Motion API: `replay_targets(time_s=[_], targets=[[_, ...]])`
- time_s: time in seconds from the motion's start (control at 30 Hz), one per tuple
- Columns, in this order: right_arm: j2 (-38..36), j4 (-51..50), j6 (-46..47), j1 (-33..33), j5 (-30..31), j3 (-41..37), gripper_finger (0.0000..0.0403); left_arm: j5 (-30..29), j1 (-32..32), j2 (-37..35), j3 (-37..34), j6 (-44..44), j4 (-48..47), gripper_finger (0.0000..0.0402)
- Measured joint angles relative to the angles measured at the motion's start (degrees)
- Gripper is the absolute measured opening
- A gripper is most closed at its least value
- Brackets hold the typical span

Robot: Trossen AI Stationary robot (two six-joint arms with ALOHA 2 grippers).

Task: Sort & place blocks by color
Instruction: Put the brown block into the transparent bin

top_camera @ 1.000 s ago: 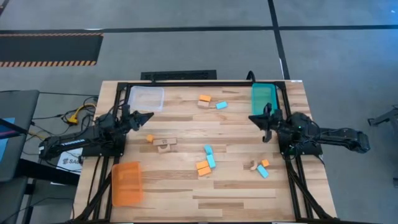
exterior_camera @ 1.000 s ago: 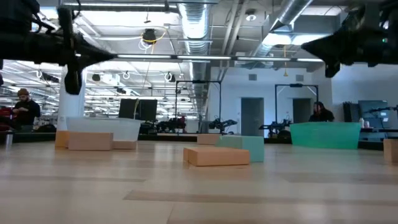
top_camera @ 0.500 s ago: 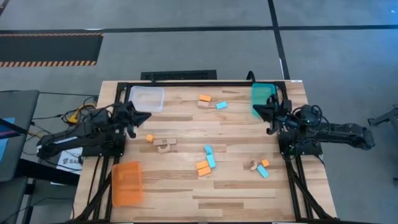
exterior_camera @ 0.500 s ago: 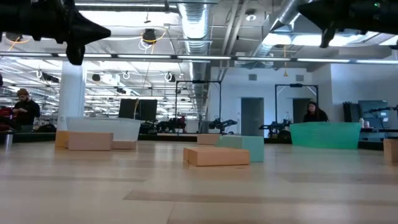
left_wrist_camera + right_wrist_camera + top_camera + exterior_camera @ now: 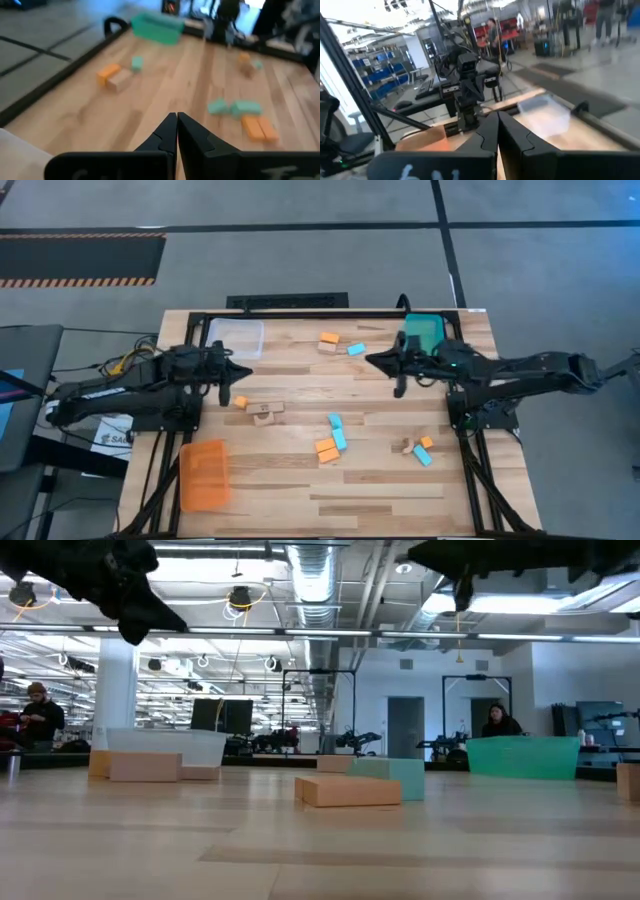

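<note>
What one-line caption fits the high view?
Both shut grippers, left gripper and right gripper, hover over scattered small orange, light-blue and tan wooden blocks.

Far blocks point(image 5: 248, 64) sharp in the high view, colours clear

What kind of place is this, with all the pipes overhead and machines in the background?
Probably a robotics lab or workshop in an industrial hall: bare ceiling ducts, another robot arm at a far bench, blue storage bins on shelves, and a wooden worktable on a metal frame.
</note>
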Motion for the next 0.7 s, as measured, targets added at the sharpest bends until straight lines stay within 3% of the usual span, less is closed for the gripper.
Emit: replay_targets(time_s=[0.17,0.37,0.53,0.7], targets=[[7.93,-0.77,1.79,0.16,-1.78,3.11,0.0034,6.55,-0.04,7.26,0.0,2.4,-0.26,0.0031],[16.6,-10.2,-4.06,2.8,-2.31,9.08,0.0065,12.58,-2.47,16.42,0.02,4.22,-1.39,0.0114],[21.85,-19.56,-5.84,4.37,-2.3,13.7,0.0112,12.94,-6.77,21.98,0.02,2.31,-1.27,0.0164],[24.59,-21.31,-5.86,5.25,-2.29,14.74,0.0166,7.43,-13.25,26.89,0.07,-2.33,-0.93,0.0173]])
